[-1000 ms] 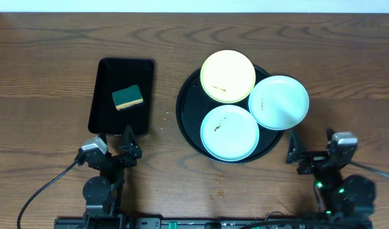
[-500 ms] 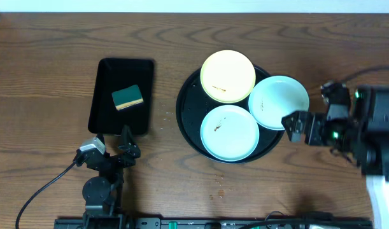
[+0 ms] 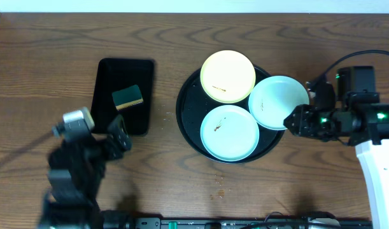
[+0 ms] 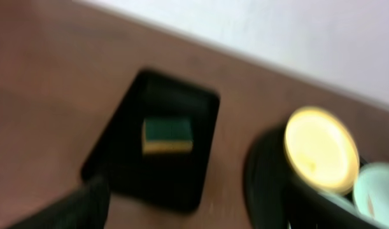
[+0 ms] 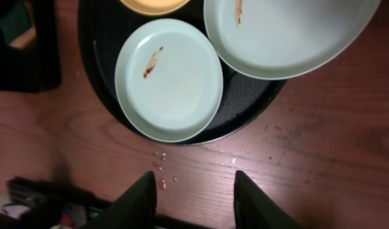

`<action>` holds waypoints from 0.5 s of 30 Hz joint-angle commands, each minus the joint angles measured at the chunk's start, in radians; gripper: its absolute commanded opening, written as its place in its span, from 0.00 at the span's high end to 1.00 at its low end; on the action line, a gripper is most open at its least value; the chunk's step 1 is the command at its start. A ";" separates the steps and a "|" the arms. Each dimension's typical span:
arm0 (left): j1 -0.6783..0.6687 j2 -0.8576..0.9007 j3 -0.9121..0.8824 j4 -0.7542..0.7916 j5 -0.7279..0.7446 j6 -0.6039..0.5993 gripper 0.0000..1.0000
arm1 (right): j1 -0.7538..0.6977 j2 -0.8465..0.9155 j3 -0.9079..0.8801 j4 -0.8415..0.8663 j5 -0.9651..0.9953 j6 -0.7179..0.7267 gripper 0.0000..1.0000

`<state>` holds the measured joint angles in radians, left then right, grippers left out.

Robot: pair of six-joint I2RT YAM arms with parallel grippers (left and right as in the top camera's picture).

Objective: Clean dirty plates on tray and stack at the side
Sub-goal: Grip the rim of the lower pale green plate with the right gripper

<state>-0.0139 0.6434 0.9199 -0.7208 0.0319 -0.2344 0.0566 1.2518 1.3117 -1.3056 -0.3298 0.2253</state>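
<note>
Three plates point(image 3: 229, 132) lie on the round tray point(image 3: 188, 105); leftward, a sponge point(image 3: 127, 97) in the rectangular tray point(image 3: 138, 73).

Overhead straight down – left wrist oblique, right wrist steep, closer – all share tray point(image 3: 189, 117)

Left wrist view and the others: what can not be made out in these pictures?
Left wrist view: motion blur; smears on the yellow plate unreadable.
Overhead: left end effector blurred by motion; open or shut unclear.
Right wrist view: top edge cuts off the yellow plate.
</note>
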 commanded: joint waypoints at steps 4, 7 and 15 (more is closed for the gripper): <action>0.000 0.429 0.520 -0.410 0.013 0.103 0.14 | 0.080 0.000 -0.092 0.026 0.097 0.135 0.44; 0.000 0.556 0.658 -0.533 0.016 0.103 0.14 | 0.115 0.000 -0.195 0.092 0.093 0.154 0.44; 0.000 0.683 0.679 -0.557 0.159 0.103 0.18 | 0.199 0.000 -0.459 0.383 0.098 0.191 0.46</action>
<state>-0.0147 1.3003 1.5780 -1.2655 0.1455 -0.1486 0.2329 1.2526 0.9047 -0.9607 -0.2409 0.3843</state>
